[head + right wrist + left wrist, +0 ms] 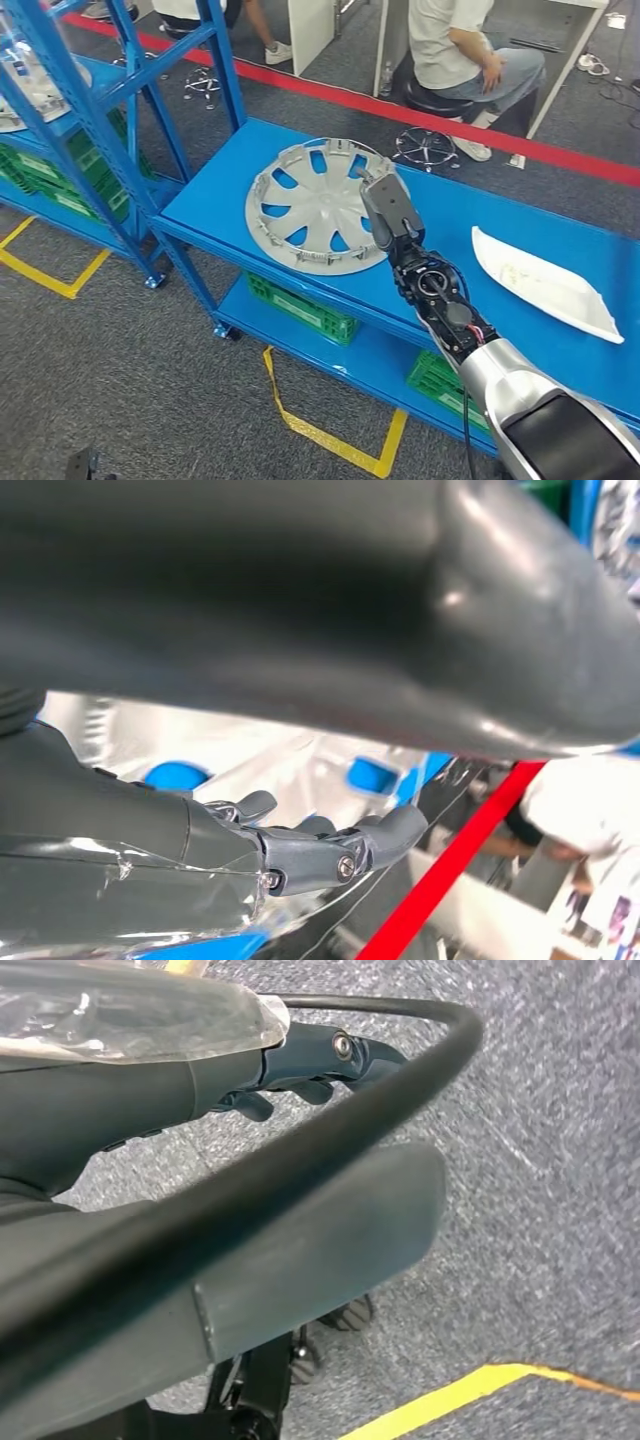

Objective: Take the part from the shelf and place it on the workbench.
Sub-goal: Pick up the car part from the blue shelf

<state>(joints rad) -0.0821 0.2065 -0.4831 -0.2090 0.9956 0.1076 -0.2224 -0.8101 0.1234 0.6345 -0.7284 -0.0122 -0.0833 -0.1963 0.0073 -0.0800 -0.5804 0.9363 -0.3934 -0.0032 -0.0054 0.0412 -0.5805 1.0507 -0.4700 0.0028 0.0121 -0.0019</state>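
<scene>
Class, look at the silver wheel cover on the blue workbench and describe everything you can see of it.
The wheel cover is a round, silver-grey disc, plastic by its look, with broad spokes fanning from a plain hub and openings between them that show the blue beneath. Small clips line its rim. It lies flat on the workbench, near its left end. The right hand reaches over its right edge; the right wrist view shows the fingers close against the cover, but whether they grip it cannot be told.
</scene>
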